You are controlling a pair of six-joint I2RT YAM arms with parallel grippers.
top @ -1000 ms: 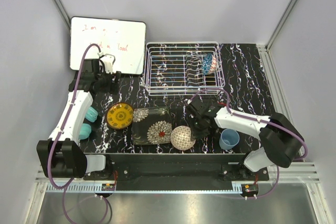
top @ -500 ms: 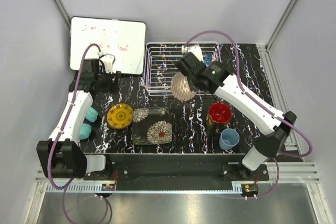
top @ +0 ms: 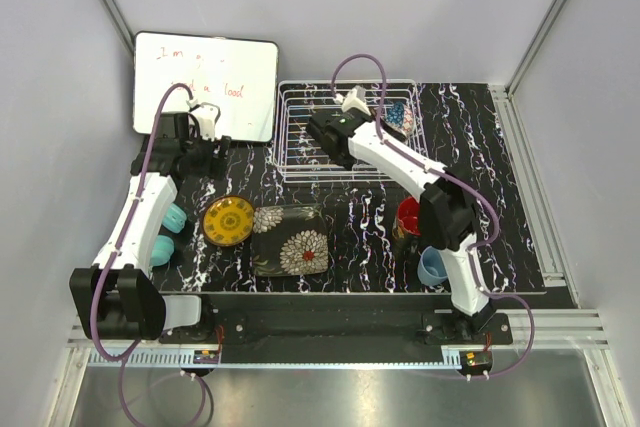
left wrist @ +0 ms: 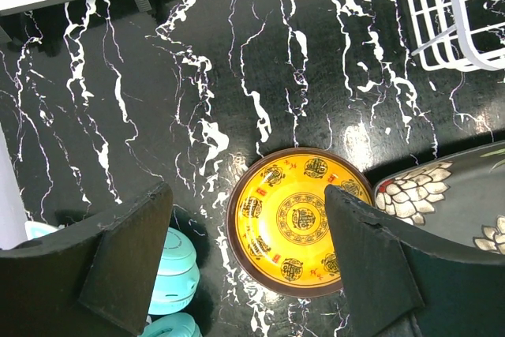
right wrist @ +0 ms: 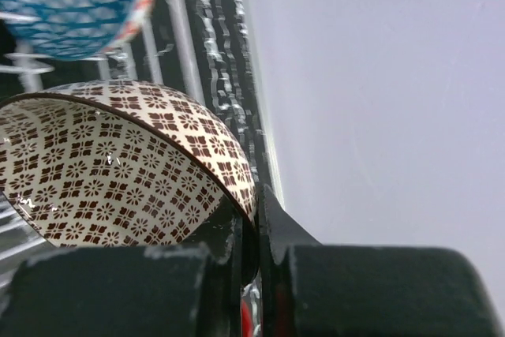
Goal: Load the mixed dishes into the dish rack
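Note:
My right gripper (top: 326, 135) hangs over the white dish rack (top: 300, 162), shut on the rim of the beige patterned bowl (right wrist: 118, 171). In the right wrist view its jaws (right wrist: 256, 204) pinch that rim, with the blue patterned bowl (right wrist: 71, 5) just beyond, standing in the rack (right wrist: 173, 33). From above, the blue bowl (top: 398, 119) is at the rack's right end and the arm hides the beige bowl. My left gripper (left wrist: 246, 192) is open, high above the yellow plate (left wrist: 300, 220). On the table lie the yellow plate (top: 228, 220) and the dark floral plate (top: 290, 239).
A black mug with a red inside (top: 410, 215) and a light-blue cup (top: 432, 267) stand at the front right, partly behind the right arm. Teal headphones (top: 165, 234) lie at the left edge. A whiteboard (top: 205, 82) leans at the back left.
The right arm lifted the beige bowl from the table's front and carried it back over the rack, uncovering the mug. The left arm has not moved.

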